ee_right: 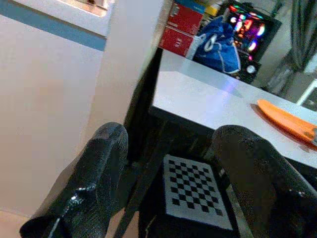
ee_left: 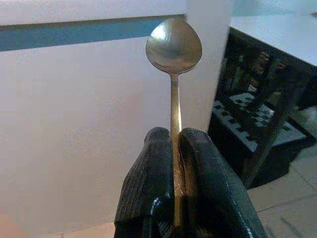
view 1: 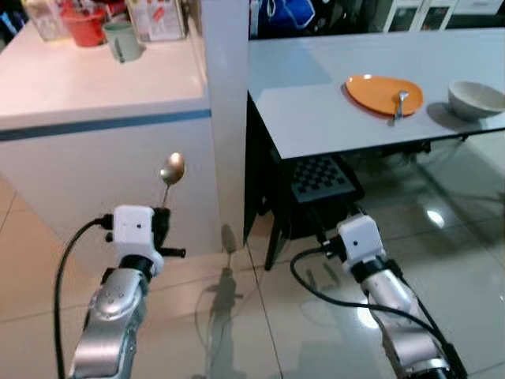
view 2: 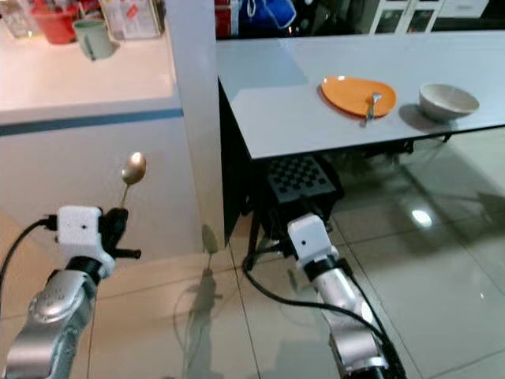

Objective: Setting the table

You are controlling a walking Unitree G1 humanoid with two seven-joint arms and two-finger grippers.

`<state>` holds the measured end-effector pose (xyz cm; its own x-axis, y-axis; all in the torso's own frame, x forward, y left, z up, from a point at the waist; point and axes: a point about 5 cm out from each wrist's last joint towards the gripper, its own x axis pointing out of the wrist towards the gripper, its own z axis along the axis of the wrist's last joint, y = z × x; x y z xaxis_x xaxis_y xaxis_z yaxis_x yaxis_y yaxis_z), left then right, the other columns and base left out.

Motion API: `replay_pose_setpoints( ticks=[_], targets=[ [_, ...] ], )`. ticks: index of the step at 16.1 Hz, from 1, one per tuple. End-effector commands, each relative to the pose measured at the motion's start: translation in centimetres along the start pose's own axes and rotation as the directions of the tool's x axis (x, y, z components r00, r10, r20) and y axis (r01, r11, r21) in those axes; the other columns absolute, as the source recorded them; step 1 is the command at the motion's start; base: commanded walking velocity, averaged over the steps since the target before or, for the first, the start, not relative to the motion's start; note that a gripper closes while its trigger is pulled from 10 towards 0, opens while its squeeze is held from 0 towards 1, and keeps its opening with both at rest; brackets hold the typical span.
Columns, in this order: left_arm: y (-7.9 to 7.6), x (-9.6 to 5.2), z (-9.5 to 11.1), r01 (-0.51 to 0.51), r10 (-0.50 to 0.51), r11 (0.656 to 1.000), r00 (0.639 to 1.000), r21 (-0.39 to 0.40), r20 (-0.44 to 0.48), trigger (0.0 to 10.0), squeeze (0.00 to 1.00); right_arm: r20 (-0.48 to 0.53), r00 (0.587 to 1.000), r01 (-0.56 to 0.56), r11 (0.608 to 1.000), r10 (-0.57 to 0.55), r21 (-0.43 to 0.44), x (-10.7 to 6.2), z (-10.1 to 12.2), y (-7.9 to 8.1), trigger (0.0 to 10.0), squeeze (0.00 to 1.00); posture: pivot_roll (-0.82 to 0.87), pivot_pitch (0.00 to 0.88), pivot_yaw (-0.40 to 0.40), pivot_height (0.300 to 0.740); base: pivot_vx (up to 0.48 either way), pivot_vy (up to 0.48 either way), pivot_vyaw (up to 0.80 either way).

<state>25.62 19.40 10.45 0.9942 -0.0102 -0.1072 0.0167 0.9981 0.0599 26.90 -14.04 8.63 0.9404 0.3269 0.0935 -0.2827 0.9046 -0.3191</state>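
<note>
I am holding a spoon point(ee_left: 173, 47) upright in my left gripper point(ee_left: 174, 141), its jaws squeezing the handle tight, low beside the white counter point(view 1: 95, 87). My right gripper point(ee_right: 171, 148) is hanging with jaws apart, holding nothing. I am thinking I should keep the spoon steady, walk to the desk point(view 1: 316, 103), and lay it gently near the orange plate point(view 1: 375, 93) and bowl point(view 1: 476, 99).

Spoon point(ee_left: 174, 89) handle end hidden inside the left gripper point(ee_left: 173, 141) — bowl point(view 1: 475, 99) fully visible.

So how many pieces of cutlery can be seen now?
2. A spoon is held upright in the left gripper, in front of the counter. A second utensil, too small to identify, lies on the orange plate on the table.
</note>
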Motion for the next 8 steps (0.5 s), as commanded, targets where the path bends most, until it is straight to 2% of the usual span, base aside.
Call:
replay_pose_setpoints(
  ticks=[1, 8],
  targets=[
    [-0.11, 0.03, 0.34, -0.008, 0.008, 1.000, 1.000, -0.007, 0.020, 0.0, 0.00, -0.005, 1.000, -0.001, 1.000, 0.001, -0.014, -0.08, 0.03, -0.32, 10.0, 0.00, 0.07, 0.082, -0.003, 0.740, 0.255, -0.405, 0.00],
    [0.51, 0.49, 0.23, -0.081, 0.081, 0.997, 0.997, 0.015, 0.004, 0.0, 0.00, -0.012, 1.000, -0.024, 1.000, 0.024, -0.008, -0.13, -0.15, 0.13, 10.0, 0.00, 0.08, 0.075, -0.002, 0.740, 0.268, -0.394, 0.00]
  ],
)
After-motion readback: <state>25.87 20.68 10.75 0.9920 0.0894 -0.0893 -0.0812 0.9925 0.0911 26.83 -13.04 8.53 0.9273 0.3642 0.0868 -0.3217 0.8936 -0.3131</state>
